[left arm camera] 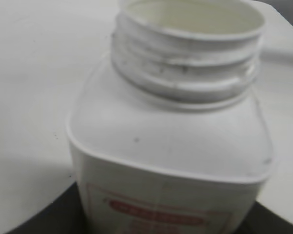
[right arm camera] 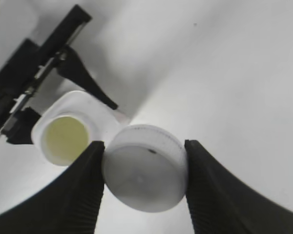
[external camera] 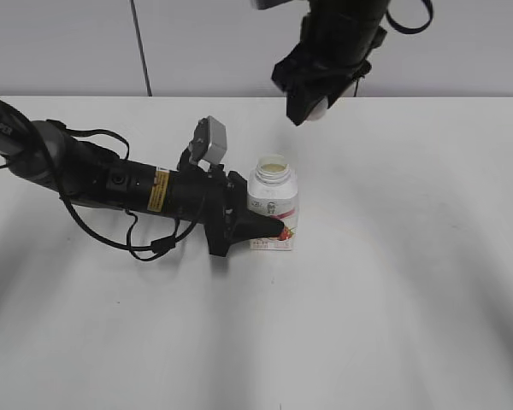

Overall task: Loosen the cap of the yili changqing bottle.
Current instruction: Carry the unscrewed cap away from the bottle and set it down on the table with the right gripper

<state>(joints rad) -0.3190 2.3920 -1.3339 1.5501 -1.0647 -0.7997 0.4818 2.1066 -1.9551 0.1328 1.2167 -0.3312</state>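
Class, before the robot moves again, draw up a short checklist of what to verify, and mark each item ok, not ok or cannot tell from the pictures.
1. Cap off the neck: ok, threads bare.
2. Right gripper shut on the cap: ok, pads press both ribbed sides.
3. Left gripper holding the yili changqing bottle: ok, fingers clasp its lower body.
4. Bottle upright on the table: ok.
5. Contents unspilled: ok, pale liquid inside, none seen on the table.
6. Firmness of the left grip: cannot tell.
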